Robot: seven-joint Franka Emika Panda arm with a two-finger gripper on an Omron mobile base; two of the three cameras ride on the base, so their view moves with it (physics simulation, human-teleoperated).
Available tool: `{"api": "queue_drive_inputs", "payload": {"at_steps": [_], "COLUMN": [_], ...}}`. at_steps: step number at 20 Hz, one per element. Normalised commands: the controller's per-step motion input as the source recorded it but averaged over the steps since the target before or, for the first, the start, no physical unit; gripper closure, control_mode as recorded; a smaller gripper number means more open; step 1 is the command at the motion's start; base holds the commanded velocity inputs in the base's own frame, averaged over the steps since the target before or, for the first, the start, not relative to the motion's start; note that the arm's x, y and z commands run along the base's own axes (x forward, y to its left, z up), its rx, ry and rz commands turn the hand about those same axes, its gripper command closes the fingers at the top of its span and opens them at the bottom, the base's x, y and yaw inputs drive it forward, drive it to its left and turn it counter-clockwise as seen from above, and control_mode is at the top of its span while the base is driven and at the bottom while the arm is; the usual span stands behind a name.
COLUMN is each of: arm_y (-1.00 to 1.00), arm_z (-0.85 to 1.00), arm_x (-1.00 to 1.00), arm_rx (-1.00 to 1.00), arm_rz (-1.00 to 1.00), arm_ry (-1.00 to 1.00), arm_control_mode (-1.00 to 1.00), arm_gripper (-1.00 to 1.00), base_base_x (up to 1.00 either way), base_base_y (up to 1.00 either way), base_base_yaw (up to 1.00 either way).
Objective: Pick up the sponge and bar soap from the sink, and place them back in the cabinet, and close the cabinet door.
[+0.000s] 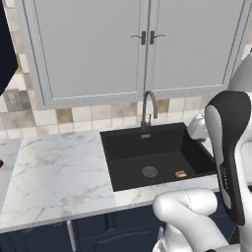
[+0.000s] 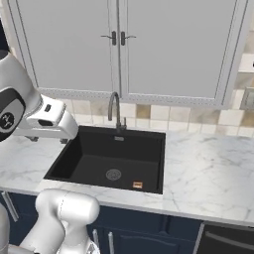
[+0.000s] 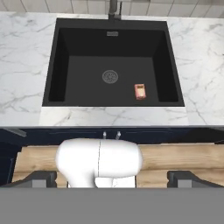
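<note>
The black sink (image 3: 87, 74) lies straight ahead in the hand view, with its round drain in the middle. The small orange-brown bar soap (image 3: 140, 91) lies flat on the basin floor, right of the drain; it also shows as bar soap (image 1: 180, 173) and bar soap (image 2: 137, 185) near the basin's front edge. My gripper (image 3: 113, 181) hangs high above and in front of the sink, open, with nothing between its widely parted fingertips. The sponge is out of view. A dark navy piece of the cabinet or its door (image 1: 5, 49) sits at the far upper left.
A curved grey tap (image 1: 149, 106) rises behind the basin. Light grey wall cabinets (image 1: 98, 49) hang over it, doors shut. White marble counter (image 1: 54, 172) spreads to the left and counter (image 2: 208, 168) to the right. Navy base cabinets (image 3: 65, 135) run below.
</note>
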Motion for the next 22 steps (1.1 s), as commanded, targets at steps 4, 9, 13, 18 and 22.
{"api": "queue_drive_inputs", "payload": {"at_steps": [4, 9, 13, 18, 22], "arm_y": [0.0, 0.0, 0.0, 0.0, 0.0], "arm_z": [0.0, 0.0, 0.0, 0.0, 0.0], "arm_x": [0.0, 0.0, 0.0, 0.0, 0.0], "arm_rx": [0.0, 0.0, 0.0, 0.0, 0.0], "arm_rz": [0.0, 0.0, 0.0, 0.0, 0.0], "arm_ry": [0.0, 0.0, 0.0, 0.0, 0.0], "arm_control_mode": [1.0, 1.0, 1.0, 1.0, 1.0], "arm_gripper": [-1.0, -1.0, -1.0, -1.0, -1.0], "base_base_x": [0.02, 0.0, 0.0, 0.0, 0.0], "base_base_y": [0.0, 0.0, -0.07, -0.21, -0.13], "base_base_yaw": [0.02, 0.04, 0.01, 0.0, 0.0]}}
